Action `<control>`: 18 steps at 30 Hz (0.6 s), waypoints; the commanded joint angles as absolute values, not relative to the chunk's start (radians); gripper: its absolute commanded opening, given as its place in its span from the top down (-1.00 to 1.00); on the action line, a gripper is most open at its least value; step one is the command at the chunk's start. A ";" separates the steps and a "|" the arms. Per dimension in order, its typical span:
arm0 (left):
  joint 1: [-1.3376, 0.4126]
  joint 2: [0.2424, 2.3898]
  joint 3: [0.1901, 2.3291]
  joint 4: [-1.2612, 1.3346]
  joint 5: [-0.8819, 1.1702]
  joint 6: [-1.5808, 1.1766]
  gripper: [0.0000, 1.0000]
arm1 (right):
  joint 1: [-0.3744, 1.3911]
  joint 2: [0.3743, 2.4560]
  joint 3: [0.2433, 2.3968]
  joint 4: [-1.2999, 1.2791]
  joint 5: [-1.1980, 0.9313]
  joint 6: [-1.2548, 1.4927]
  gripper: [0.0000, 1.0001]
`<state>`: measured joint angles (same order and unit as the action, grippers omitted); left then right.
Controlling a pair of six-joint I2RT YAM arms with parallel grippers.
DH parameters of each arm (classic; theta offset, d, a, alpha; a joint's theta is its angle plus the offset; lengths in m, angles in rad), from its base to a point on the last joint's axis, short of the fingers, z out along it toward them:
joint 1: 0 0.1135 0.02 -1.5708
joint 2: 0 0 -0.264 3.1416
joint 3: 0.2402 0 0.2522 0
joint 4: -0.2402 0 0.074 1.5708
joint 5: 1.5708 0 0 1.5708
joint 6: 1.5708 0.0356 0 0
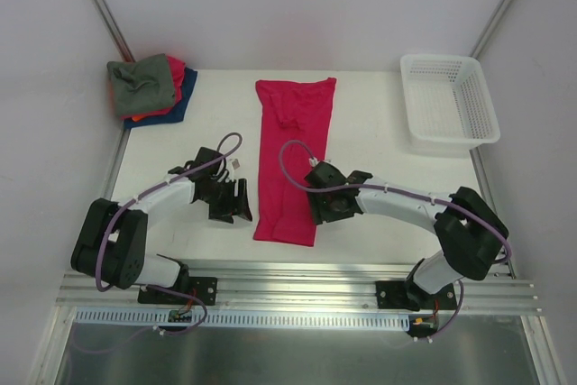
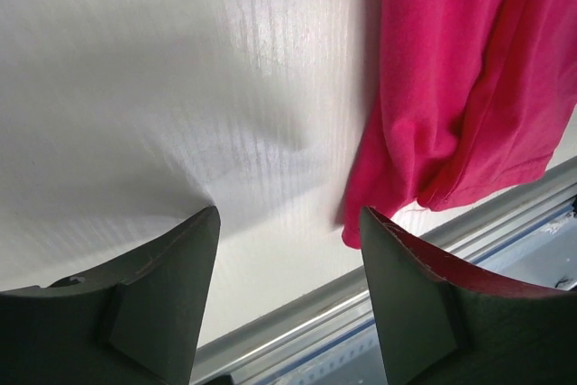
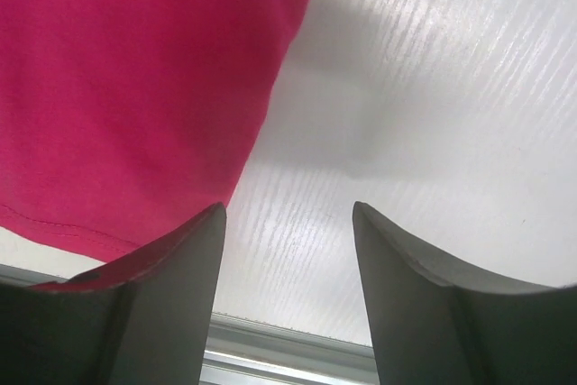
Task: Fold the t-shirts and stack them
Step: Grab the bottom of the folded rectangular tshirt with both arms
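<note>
The left hand [image 1: 233,201] is held open over bare worktop [image 1: 379,142], just beside the left edge of the crimson t-shirt [image 1: 293,155], and nothing is gripped between its fingers. Far to the back left, a pile is made up of a grey-green t-shirt [image 1: 140,86] on top, a red garment [image 1: 178,71] under it and a dark blue t-shirt [image 1: 185,107] at the bottom. The crimson t-shirt is laid at the middle as a long narrow strip running from the back towards the metal rail [image 1: 297,277] at the near edge. The right hand [image 1: 325,206] is placed at the strip's right edge, also open and holding nothing. A white basket [image 1: 449,101] is set at the back right corner, well apart from both hands.

The pile and the basket are shown by the top view only. The doubled layers at the strip's near left corner are seen only from the left wrist, and the stitched near hem only from the right wrist. Whether either hand touches the cloth cannot be told.
</note>
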<state>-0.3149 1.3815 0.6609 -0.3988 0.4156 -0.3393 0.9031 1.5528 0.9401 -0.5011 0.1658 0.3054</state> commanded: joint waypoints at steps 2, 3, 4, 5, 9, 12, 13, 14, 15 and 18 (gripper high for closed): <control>-0.330 1.376 0.649 -0.351 0.406 -0.350 -0.29 | 0.904 1.508 0.922 -0.483 0.178 0.324 -0.22; -0.331 1.382 0.652 -0.348 0.411 -0.348 -0.29 | 0.905 1.508 0.919 -0.483 0.169 0.327 -0.22; -0.334 1.387 0.655 -0.347 0.416 -0.351 -0.29 | 0.904 1.509 0.917 -0.482 0.158 0.330 -0.20; -0.344 1.397 0.663 -0.348 0.419 -0.350 -0.29 | 0.904 1.509 0.917 -0.479 0.137 0.336 -0.18; -0.373 1.416 0.675 -0.350 0.437 -0.353 -0.28 | 0.904 1.525 0.942 -0.477 0.088 0.365 -0.10; -0.394 1.427 0.680 -0.350 0.448 -0.353 -0.28 | 0.910 1.531 0.960 -0.471 0.066 0.373 -0.02; -0.399 1.427 0.680 -0.351 0.452 -0.353 -0.27 | 0.911 1.532 0.968 -0.471 0.063 0.373 -0.01; -0.402 1.425 0.681 -0.353 0.454 -0.353 -0.27 | 0.914 1.531 0.969 -0.471 0.063 0.373 0.01; -0.406 1.424 0.678 -0.354 0.453 -0.353 -0.26 | 0.916 1.531 0.971 -0.471 0.063 0.371 0.01; -0.408 1.419 0.670 -0.354 0.463 -0.359 -0.26 | 0.927 1.532 0.971 -0.468 0.046 0.374 0.02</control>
